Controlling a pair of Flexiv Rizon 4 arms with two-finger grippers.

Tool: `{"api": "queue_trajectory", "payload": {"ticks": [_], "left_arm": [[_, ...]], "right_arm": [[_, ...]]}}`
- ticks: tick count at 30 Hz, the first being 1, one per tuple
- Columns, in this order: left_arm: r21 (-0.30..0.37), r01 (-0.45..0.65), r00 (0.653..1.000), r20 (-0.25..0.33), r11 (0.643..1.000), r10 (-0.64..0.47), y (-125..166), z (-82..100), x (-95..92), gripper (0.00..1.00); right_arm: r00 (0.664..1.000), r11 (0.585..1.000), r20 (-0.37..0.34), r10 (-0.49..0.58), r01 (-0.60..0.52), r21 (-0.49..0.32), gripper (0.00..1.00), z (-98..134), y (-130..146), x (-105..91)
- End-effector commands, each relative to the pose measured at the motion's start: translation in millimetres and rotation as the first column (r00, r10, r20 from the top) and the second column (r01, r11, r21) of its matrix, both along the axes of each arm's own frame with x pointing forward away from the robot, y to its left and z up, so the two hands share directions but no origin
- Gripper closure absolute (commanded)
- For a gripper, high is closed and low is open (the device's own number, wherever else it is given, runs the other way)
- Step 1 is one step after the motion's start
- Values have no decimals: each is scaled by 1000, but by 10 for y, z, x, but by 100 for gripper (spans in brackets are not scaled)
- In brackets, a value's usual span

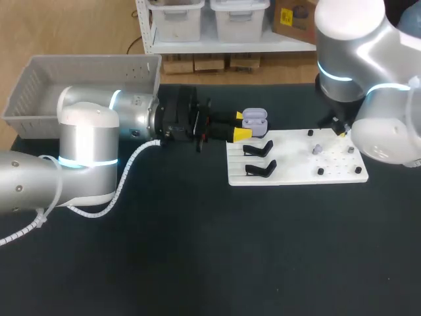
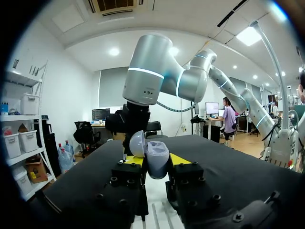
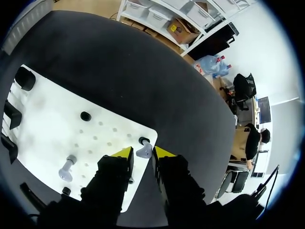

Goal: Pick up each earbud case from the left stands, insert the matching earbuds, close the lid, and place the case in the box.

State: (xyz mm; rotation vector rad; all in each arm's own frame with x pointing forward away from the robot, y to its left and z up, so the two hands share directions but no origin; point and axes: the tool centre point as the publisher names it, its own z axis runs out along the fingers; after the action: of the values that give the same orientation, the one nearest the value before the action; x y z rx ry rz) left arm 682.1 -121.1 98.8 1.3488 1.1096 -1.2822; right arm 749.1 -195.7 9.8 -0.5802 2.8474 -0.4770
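Open case gripped, earbud straddled.
The left gripper (image 2: 156, 160) clamps the open earbud case (image 2: 153, 152); the right gripper (image 3: 142, 152) has its fingers narrowly apart around an earbud (image 3: 144, 151) on the white board (image 3: 52, 124).

Head view: right gripper (image 1: 341, 131) mostly hidden behind the right arm (image 1: 368, 79), only one yellow tip shows. Box (image 1: 39, 85): near right corner covered by the left arm (image 1: 85, 151), itself cut off at the left edge. Dots (image 1: 320, 171) on the white board (image 1: 296, 174): small, but colour tells pegs from earbuds. Left wrist view: earbud case (image 2: 157, 166) base visible between the left gripper (image 2: 155, 159) finger blocks; cavities probably empty, too blurred to say. Right wrist view: board's left end is cut off.
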Motion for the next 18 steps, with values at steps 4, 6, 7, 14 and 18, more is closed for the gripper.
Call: {"api": "queue_trajectory", "payload": {"ticks": [4,6,7,14,18], "left_arm": [[-2,-2,1000,2,1000,2,-2,-8,-4,100],[-2,-2,1000,2,1000,2,-2,-8,-4,100],[-2,-2,1000,2,1000,2,-2,-8,-4,100],[-2,-2,1000,2,1000,2,-2,-8,-4,100],[-2,-2,1000,2,1000,2,-2,-8,-4,100]], "right_arm": [[1000,1000,3,-3,3,-6,100,-12,7,-2],[1000,1000,5,-4,4,-6,100,-3,2,-8],[1000,1000,6,-5,5,-7,100,7,-2,-21],[1000,1000,20,-16,17,-7,100,164,4,-128],[998,999,47,-34,33,15,100,394,60,-252]]}}
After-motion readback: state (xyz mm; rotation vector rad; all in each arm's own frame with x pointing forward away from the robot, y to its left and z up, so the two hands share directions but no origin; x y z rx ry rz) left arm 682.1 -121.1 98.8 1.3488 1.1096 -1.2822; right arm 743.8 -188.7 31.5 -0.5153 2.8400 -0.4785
